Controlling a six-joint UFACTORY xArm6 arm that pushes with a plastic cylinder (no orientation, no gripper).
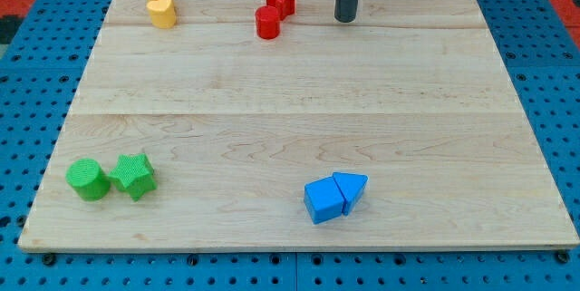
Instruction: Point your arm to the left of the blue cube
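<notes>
Standing at the far left of the wooden board [299, 92], a green cylinder [88, 179] touched a green star block [133, 176] near the view's bottom, while two touching yellow blocks sat near the top edge. Further right, two red blocks [274, 13] huddled together at the top, one rounded and one star-like. The blue cube [324, 200] lay near the view's bottom, right of centre, pressed against a blue triangular block [352, 189] on its right. My tip [345, 19] rested at the view's top, just right of the red pair and well apart from the cube, almost straight above it in the view. No jaws existed on this rig, only the rod, so nothing was gripped. The approach appeared barely begun; the next move seemingly called for a long sweep toward the view's bottom, ending on bare wood just left of the cube without nudging it.
</notes>
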